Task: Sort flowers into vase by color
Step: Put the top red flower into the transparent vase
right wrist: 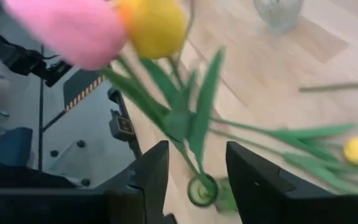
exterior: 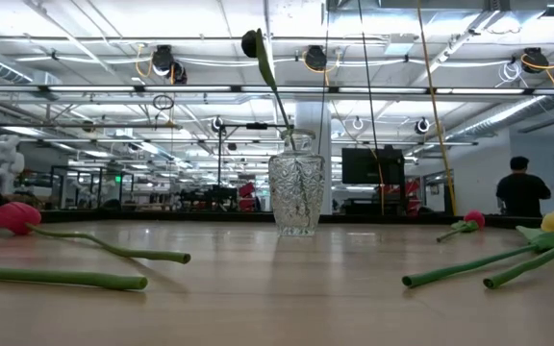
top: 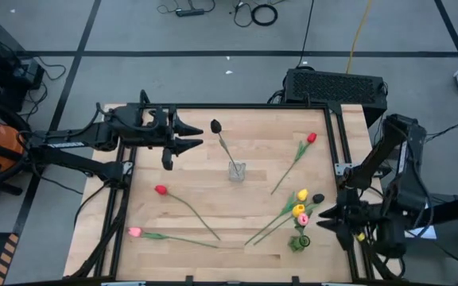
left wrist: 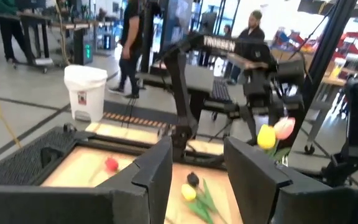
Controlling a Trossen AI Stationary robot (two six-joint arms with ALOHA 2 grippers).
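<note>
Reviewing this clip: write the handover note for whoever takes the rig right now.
Left claw: open, empty, over the table's far left.
Right claw: open, near the small green holder, where a pink tulip and a yellow tulip stand.
Done: black tulip in glass vase.
Left, lying loose: red, red, pink, yellow, black.
</note>
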